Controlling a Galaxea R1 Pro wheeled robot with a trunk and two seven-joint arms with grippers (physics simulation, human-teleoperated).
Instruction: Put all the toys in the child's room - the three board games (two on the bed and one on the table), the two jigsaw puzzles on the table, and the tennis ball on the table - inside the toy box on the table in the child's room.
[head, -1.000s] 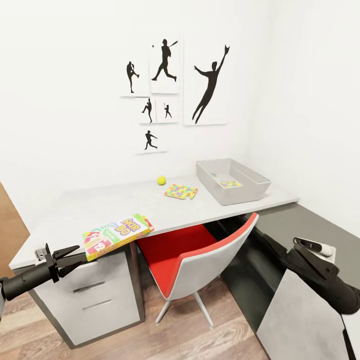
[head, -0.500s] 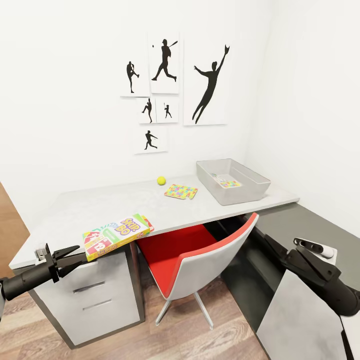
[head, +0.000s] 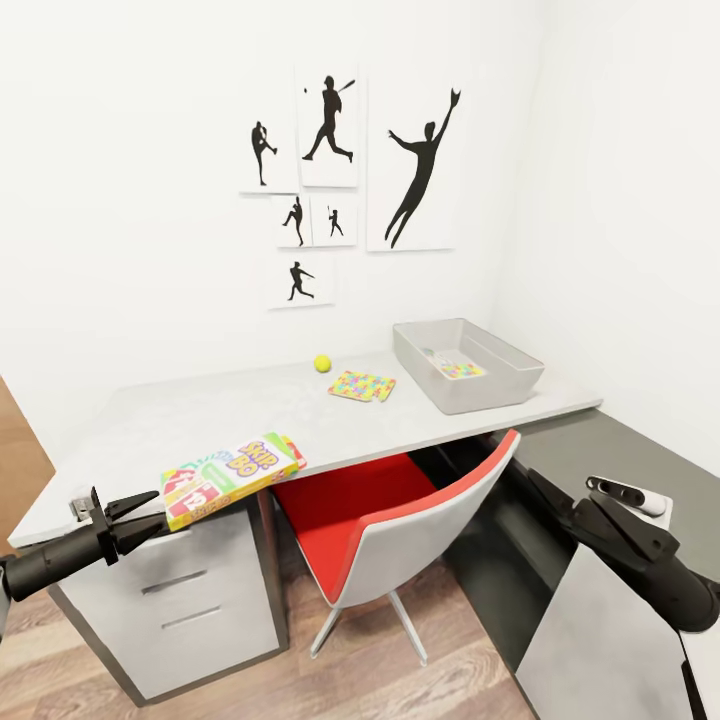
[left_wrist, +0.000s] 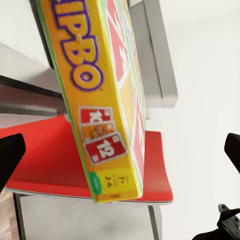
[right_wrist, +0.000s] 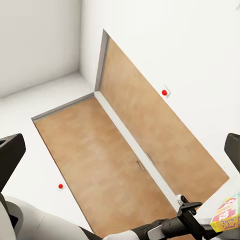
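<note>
The orange-red Skip-Bo board game lies flat on the white table, overhanging its front edge above the drawers. My left gripper is open just in front of the box's near end. In the left wrist view the box stands between the spread fingers of the left gripper, not gripped. A jigsaw puzzle and the tennis ball rest mid-table. The grey toy box at the table's right end holds another puzzle. My right gripper is open, low at the right, holding nothing.
A red-and-white chair is tucked under the table's middle. White drawers sit under its left end. A lower dark-topped cabinet runs along the right wall. A brown door is in the right wrist view.
The whole head view has shifted a little, so table and game box sit slightly lower and left. The right arm stayed about where it was. Both grippers stay open.
</note>
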